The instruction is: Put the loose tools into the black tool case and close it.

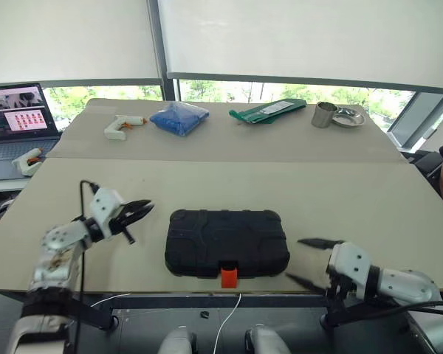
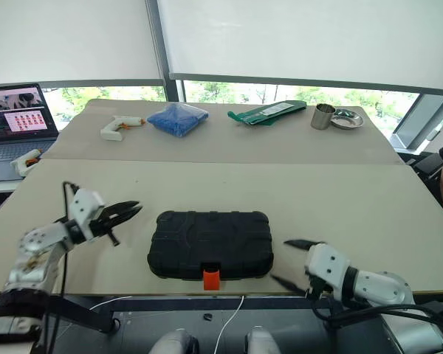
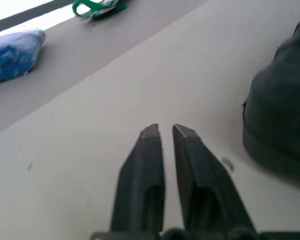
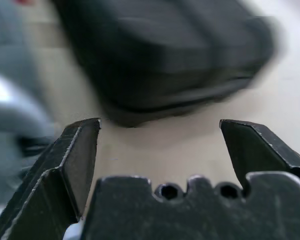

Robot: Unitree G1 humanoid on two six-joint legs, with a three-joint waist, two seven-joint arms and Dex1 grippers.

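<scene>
My case lies shut; left pincer closed empty, right pincer wide. Unlatched, I judge it could pop open.

No readable text; laptop screen and green packet label illegible

My head pair looks forward and down over the table, both eyes sharing the black tool case. My left wrist camera skims low along the tabletop; my right wrist camera sits close, facing the case.
</scene>
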